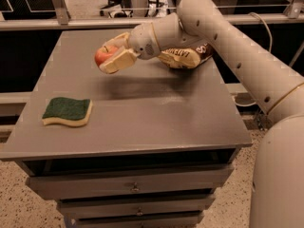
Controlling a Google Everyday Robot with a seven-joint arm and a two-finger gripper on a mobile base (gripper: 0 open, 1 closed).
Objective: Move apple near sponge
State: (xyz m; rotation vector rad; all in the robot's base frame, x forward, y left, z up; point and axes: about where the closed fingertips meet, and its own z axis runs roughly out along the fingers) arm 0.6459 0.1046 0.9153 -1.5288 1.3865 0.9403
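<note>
Camera view: tool grips apple above table — sponge near left edge.

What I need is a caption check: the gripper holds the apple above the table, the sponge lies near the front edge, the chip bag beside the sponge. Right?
Not quite. The camera view shows the chip bag at the far side of the table, well apart from the sponge. The rest holds: gripper holding the apple above the table, sponge near the front edge.
</note>
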